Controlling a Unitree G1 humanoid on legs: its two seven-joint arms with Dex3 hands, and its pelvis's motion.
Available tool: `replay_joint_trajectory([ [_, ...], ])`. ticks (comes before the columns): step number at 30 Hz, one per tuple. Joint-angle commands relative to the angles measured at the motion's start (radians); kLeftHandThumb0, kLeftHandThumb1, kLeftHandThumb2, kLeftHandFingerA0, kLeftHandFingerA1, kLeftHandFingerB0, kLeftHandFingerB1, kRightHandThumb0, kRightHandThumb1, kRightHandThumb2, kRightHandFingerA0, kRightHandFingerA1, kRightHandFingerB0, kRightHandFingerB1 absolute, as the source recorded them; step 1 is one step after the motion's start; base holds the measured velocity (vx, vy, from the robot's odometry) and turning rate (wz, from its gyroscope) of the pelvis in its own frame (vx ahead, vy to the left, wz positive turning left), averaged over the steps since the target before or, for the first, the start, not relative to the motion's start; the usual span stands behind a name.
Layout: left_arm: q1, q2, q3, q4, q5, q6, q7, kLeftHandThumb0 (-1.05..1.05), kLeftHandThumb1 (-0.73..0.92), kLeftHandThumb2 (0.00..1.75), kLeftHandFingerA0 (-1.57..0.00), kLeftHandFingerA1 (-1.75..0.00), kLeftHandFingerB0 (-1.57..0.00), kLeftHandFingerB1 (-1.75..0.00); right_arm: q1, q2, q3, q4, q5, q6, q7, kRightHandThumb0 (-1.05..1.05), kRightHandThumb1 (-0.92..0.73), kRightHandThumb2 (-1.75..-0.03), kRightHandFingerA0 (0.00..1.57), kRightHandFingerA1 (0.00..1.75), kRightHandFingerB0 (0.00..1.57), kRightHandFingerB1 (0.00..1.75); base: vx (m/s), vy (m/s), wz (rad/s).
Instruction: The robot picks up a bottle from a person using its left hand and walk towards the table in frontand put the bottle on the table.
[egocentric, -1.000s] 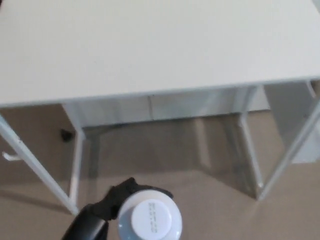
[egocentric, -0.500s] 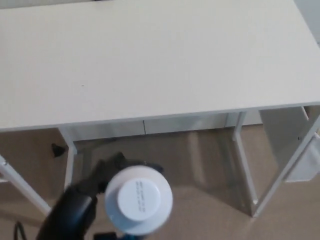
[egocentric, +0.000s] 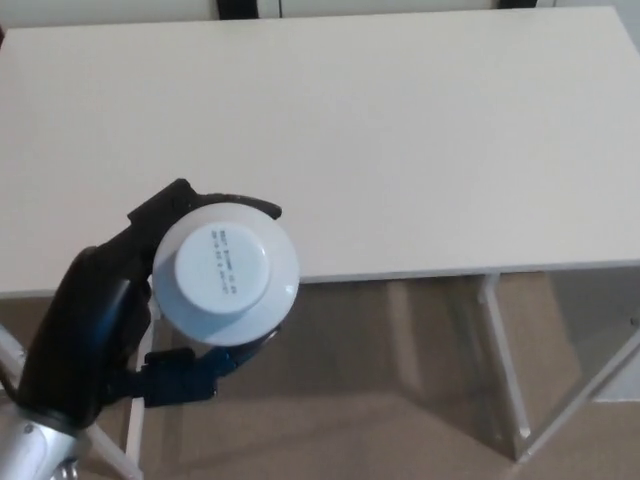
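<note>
I look straight down on the white cap of the bottle, which fills the lower left of the head view. My black left hand is shut around the bottle's body, with fingers curling over its far side. The bottle hangs at the near edge of the white table, partly over the tabletop and partly over the floor. Its body below the cap is hidden. My right hand does not show.
The tabletop spans nearly the whole width of the view and is bare. White table legs and a tan floor show below the near edge. Two small dark patches show on the white panels behind the table.
The view has shifted toward the table's far edge and the whole tabletop now shows. My left hand has lifted the bottle up and forward, from over the floor to the table's near edge.
</note>
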Motion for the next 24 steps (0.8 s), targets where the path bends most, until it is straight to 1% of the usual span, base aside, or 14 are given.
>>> replay_joint_trajectory([
  [1, 0.005, -0.002, -0.012, -0.01, -0.009, 0.024, 0.005, -0.27, 0.76, 0.75, -0.97, -1.43, -0.78, -0.99, 0.003, -0.007, -0.01, 0.015, 0.006, 0.009, -0.005, -0.37, -0.77, -0.63, 0.6, 0.49, 0.5, 0.42, 0.18, -0.12, 0.3],
  [6, -0.003, -0.005, -0.015, 0.005, 0.001, 0.017, 0.003, -0.28, 0.76, 0.74, -0.97, -1.41, -0.79, -0.98, -0.015, -0.001, -0.007, 0.015, 0.001, 0.021, -0.014, -0.38, -0.79, -0.64, 0.61, 0.49, 0.5, 0.42, 0.14, -0.159, 0.03],
  [11, 0.009, -0.009, -0.017, 0.004, 0.006, 0.016, 0.008, -0.28, 0.78, 0.74, -0.98, -1.42, -0.79, -0.99, -0.005, -0.005, -0.009, 0.011, 0.005, 0.004, 0.0, -0.37, -0.78, -0.63, 0.63, 0.51, 0.52, 0.44, 0.13, -0.181, 0.03],
  [13, 0.012, -0.009, -0.01, -0.004, -0.011, 0.044, 0.006, -0.29, 0.77, 0.74, -0.96, -1.43, -0.78, -0.99, 0.005, -0.004, 0.004, 0.018, -0.008, 0.007, -0.008, -0.39, -0.77, -0.63, 0.6, 0.49, 0.51, 0.42, 0.06, -0.05, -0.11],
  [14, 0.015, -0.009, -0.01, -0.007, -0.012, 0.048, 0.006, -0.29, 0.77, 0.74, -0.96, -1.43, -0.78, -0.99, 0.007, -0.003, 0.004, 0.019, -0.008, 0.007, -0.009, -0.39, -0.77, -0.63, 0.6, 0.49, 0.51, 0.42, 0.05, 0.016, -0.14],
  [15, 0.019, -0.008, -0.014, 0.013, 0.008, 0.009, 0.005, -0.28, 0.77, 0.73, -0.97, -1.41, -0.77, -1.0, 0.026, -0.003, -0.007, 0.011, 0.005, -0.007, -0.017, -0.36, -0.77, -0.62, 0.62, 0.52, 0.5, 0.43, 0.06, 0.05, -0.18],
  [16, 0.019, -0.008, -0.016, 0.017, 0.015, 0.003, 0.006, -0.28, 0.77, 0.74, -0.97, -1.41, -0.77, -1.0, 0.027, -0.004, -0.007, 0.011, 0.006, -0.006, -0.016, -0.37, -0.78, -0.63, 0.62, 0.51, 0.5, 0.42, 0.08, 0.065, -0.08],
  [21, -0.002, -0.011, -0.016, 0.028, 0.008, 0.024, 0.008, -0.28, 0.77, 0.75, -0.96, -1.43, -0.78, -1.0, 0.0, 0.003, -0.005, 0.021, 0.001, 0.021, -0.008, -0.38, -0.78, -0.63, 0.6, 0.5, 0.5, 0.42, 0.12, 0.119, 0.02],
  [24, 0.009, -0.014, -0.021, 0.021, 0.005, 0.031, 0.011, -0.28, 0.77, 0.75, -0.95, -1.42, -0.78, -1.0, 0.009, -0.001, 0.001, 0.019, -0.005, 0.015, -0.009, -0.38, -0.79, -0.63, 0.64, 0.51, 0.5, 0.42, 0.06, 0.183, 0.05],
])
